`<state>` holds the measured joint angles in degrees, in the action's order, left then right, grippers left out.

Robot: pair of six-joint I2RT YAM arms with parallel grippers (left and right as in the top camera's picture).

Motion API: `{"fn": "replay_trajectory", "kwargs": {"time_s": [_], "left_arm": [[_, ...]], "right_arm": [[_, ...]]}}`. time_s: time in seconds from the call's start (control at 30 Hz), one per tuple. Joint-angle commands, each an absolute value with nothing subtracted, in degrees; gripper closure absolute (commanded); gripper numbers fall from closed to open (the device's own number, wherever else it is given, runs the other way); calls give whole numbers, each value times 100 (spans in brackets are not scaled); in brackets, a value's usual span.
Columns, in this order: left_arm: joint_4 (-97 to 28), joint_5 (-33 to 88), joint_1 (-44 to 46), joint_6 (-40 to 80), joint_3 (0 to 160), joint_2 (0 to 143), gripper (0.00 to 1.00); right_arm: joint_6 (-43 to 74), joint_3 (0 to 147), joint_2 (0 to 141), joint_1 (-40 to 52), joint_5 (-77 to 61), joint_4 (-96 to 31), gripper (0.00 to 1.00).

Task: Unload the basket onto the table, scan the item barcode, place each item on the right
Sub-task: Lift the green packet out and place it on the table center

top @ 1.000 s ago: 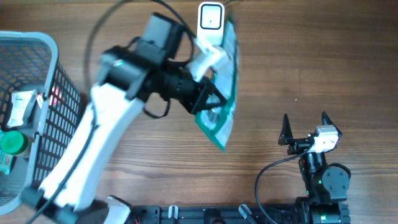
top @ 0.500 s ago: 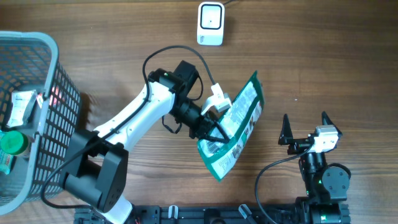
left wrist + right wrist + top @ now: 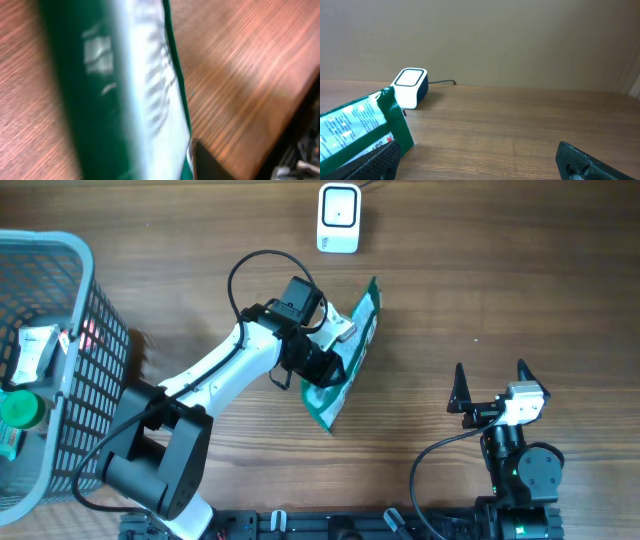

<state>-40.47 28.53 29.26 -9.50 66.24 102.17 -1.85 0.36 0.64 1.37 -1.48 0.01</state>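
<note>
Since half a second ago the green packet (image 3: pixel 345 365) has swung back from the near right toward the middle of the table (image 3: pixel 500 280), and it now shows the overhead camera more of its edge than its printed face. It sits against the left gripper (image 3: pixel 332 362), with its long axis running from the near left up toward the far right. Its far corner points roughly at the white scanner (image 3: pixel 338 218), which stands apart from it at the far edge.

In the left wrist view the packet (image 3: pixel 125 85) runs down the frame as a green and silver blur, so I cannot tell whether the fingers are clamped on it or letting go. From the right wrist view the packet's printed side (image 3: pixel 355 125) faces the camera and the scanner (image 3: pixel 410 86) stands just behind it.

The next move is probably letting the packet go to lie on the table, and the left arm is far nearer for that. The right gripper (image 3: pixel 490 385) rests well apart at the near right, fingers spread wide and empty. A wire basket (image 3: pixel 100 330) stands at the left edge.
</note>
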Motion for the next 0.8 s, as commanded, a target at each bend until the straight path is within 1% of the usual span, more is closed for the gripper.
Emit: {"fn": "replay_trajectory", "kwargs": {"time_s": [0.0, 0.13, 0.27, 0.43, 0.6, 0.73, 0.77], "left_arm": [[-4025, 2580, 2941, -561, 6608, 10221, 0], [-4298, 2582, 2941, -478, 6934, 10077, 0], [-4893, 2506, 2934, -399, 7795, 9730, 0], [-5520, 1990, 2934, -395, 9050, 9236, 0], [-5513, 998, 2934, -178, 9673, 8586, 0], [-5437, -95, 2934, 270, 9894, 7909, 0], [-5367, -532, 2934, 423, 9898, 7662, 0]], "right_arm": [[-261, 30, 45, 158, -217, 16, 0], [-261, 30, 45, 158, -217, 16, 0], [-261, 30, 45, 158, -217, 14, 0], [-261, 30, 45, 158, -217, 14, 0], [-261, 30, 45, 158, -217, 16, 0], [-259, 30, 43, 158, -217, 16, 0], [-261, 30, 45, 158, -217, 16, 0]]}}
